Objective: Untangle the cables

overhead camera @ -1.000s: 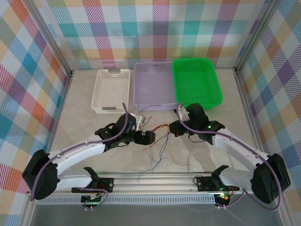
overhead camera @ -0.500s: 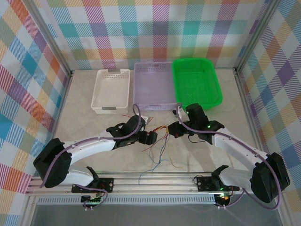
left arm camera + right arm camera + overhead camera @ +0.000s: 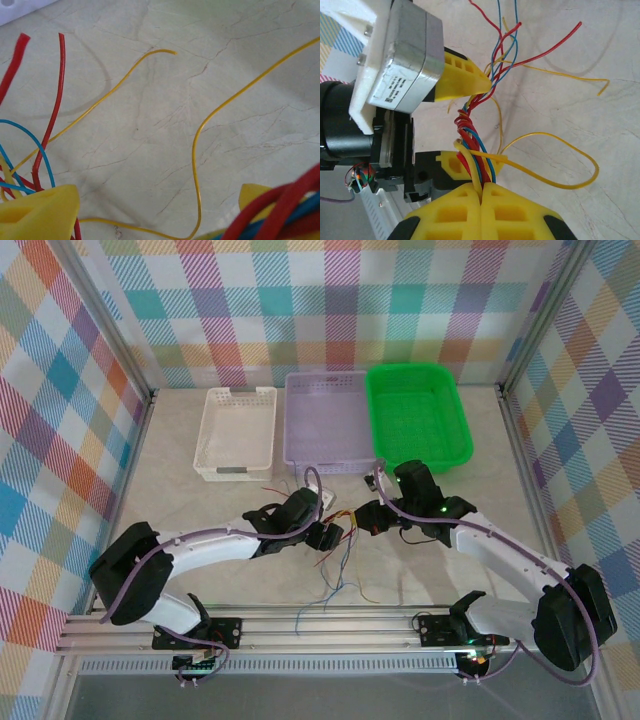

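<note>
The cables (image 3: 338, 540) are thin red, blue and yellow wires twisted into one bundle (image 3: 470, 130), with loose ends fanning out over the marble table. My right gripper (image 3: 481, 187) is shut on one end of the bundle; in the top view it (image 3: 365, 518) sits just right of the tangle. My left gripper (image 3: 326, 533) faces it from the left, open, with its yellow fingers (image 3: 465, 82) standing on either side of the twisted part. In the left wrist view the left gripper (image 3: 150, 212) has a yellow wire (image 3: 197, 150) looping between its fingertips and red and blue strands (image 3: 290, 205) crossing the right one.
Three baskets stand in a row at the back: white (image 3: 237, 430), lilac (image 3: 325, 420) and green (image 3: 418, 415). The arms' mounting rail (image 3: 330, 625) runs along the near edge. Loose wire ends (image 3: 335, 585) trail toward it.
My left arm has swung to the right and its gripper has come up to the bundle, its jaws narrowing a little. The right gripper has held still, shut on the cables.
</note>
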Robot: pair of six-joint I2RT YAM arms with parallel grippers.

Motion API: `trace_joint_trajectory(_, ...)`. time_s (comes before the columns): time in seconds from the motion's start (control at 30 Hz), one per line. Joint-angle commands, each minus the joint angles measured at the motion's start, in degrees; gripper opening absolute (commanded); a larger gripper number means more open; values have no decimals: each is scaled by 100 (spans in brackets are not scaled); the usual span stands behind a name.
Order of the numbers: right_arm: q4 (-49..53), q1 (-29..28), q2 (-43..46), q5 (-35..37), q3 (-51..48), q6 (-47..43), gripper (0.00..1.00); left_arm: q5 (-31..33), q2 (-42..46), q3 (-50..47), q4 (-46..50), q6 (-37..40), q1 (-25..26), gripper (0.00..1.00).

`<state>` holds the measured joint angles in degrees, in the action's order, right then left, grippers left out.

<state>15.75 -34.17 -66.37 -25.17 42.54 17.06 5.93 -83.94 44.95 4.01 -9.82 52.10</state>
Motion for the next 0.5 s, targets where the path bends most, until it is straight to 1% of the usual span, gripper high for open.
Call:
trace_joint_trajectory(0.0,-84,-36,124,-260,-14,-54,0,110,-23,126,-216,232,64,77)
trace_joint_trajectory(0.07,-70,-37,133,-247,-22,-60,0,75,17,131,-217,249,64,71)
trace_joint_trajectory(0.13,-61,-45,150,-230,-36,-75,0,13,73,120,-223,268,64,63)
trace_joint_trajectory(0.23,-39,-37,151,-216,-31,-90,0,-20,159,80,-216,283,64,55)
trace_joint_trajectory(0.37,-43,-37,124,-164,-44,-93,0,-135,264,90,-141,289,64,53)
trace_joint_trajectory(0.43,-38,-41,120,-141,-47,-98,0,-159,299,119,-91,279,70,44)
trace_joint_trajectory(0.47,-45,-44,124,-145,-53,-89,0,-171,313,151,-53,279,72,38)
